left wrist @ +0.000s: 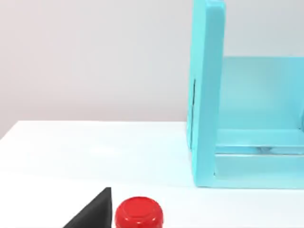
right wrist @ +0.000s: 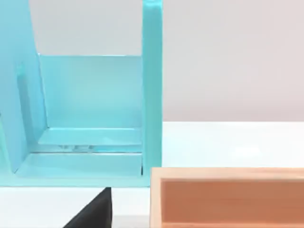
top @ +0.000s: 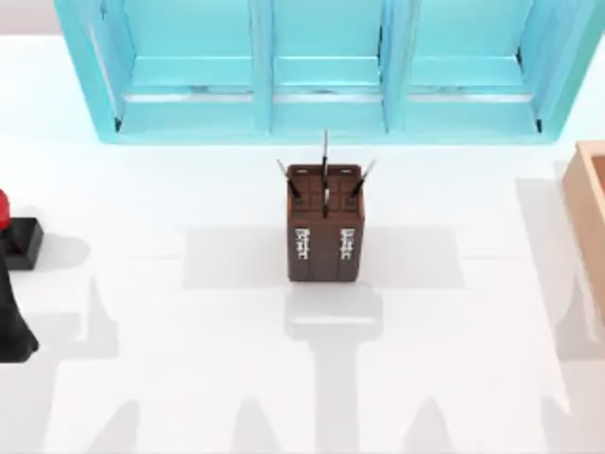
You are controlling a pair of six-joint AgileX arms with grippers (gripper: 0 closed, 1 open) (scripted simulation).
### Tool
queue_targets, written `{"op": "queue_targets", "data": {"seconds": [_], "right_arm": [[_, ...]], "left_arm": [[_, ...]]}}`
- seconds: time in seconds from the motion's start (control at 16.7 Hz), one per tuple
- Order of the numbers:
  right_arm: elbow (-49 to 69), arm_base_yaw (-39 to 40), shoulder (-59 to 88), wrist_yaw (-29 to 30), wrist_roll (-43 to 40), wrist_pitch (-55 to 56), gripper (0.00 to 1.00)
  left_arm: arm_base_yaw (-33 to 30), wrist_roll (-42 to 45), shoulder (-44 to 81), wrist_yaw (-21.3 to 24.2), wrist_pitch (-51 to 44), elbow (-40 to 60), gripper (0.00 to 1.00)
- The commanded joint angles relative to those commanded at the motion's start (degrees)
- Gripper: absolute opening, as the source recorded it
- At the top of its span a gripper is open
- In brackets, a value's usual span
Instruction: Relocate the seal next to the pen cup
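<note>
Just beside seal point(top: 13, 230), left hand point(top: 11, 331).

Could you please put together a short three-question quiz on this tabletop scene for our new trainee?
1. True or false: the seal stands touching the pen cup.
2. Which thing stands at the table's far right edge in the top view? A) a tan box B) a green bowl C) a metal tray
3. Fill in: behind the pen cup stands a light ____ shelf unit.

Key:
1. False: the seal sits at the far left edge, well apart from the cup at the centre.
2. A
3. blue
</note>
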Motion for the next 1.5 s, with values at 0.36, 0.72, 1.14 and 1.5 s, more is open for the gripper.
{"op": "queue_targets", "data": {"seconds": [0.36,0.72,1.14,1.5], "right_arm": [[0.0,0.0,0.0,0.0,0.0,0.0,1.0],[0.0,0.0,0.0,0.0,0.0,0.0,1.0],[0.0,0.0,0.0,0.0,0.0,0.0,1.0],[0.0,0.0,0.0,0.0,0.0,0.0,1.0]], "left_arm": [[0.41,0.51,5.9,-0.07,-4.96,5.94,1.0],[1.5,2.23,32.87,0.08,-23.65,31.55,1.0],[3.29,4.45,76.85,0.22,-51.9,68.29,1.0],[4.62,6.07,104.37,0.19,-70.89,93.25,1.0]]}}
